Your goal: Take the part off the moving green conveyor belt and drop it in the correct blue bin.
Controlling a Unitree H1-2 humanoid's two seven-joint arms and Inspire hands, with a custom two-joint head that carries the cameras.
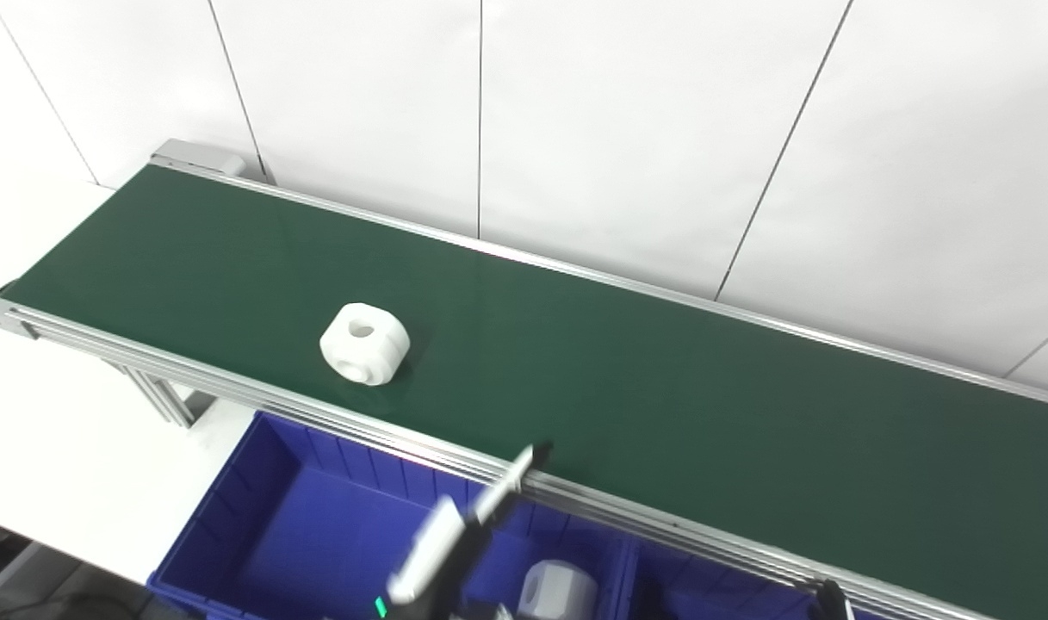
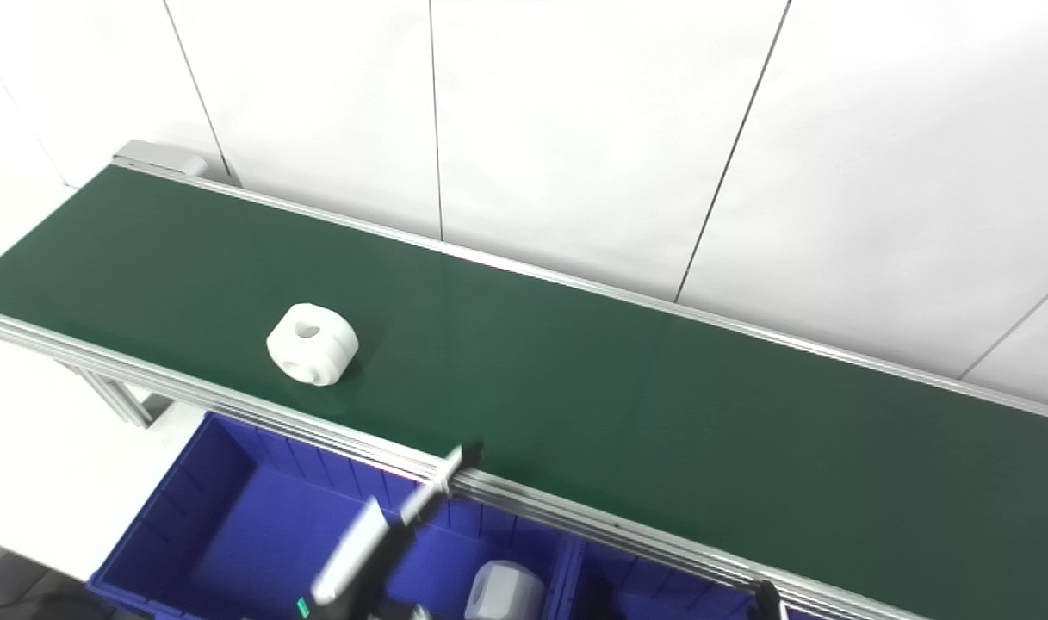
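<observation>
A white round part [image 1: 365, 343] with a hole through its top lies on the green conveyor belt [image 1: 661, 387], toward the belt's left end. My left hand [image 1: 455, 534] rises from the bottom edge over the blue bin [image 1: 231, 508]. Its fingers are stretched toward the belt's front rail and hold nothing. It is to the lower right of the part and well apart from it. Of my right hand only a dark tip [image 1: 829, 598] shows at the bottom edge, near the front rail.
A second white part [image 1: 558, 590] lies inside the blue bin, just right of my left hand. Another blue bin [image 1: 704, 585] adjoins on the right. The silver front rail [image 1: 317, 418] separates the bins from the belt. A white panelled wall stands behind.
</observation>
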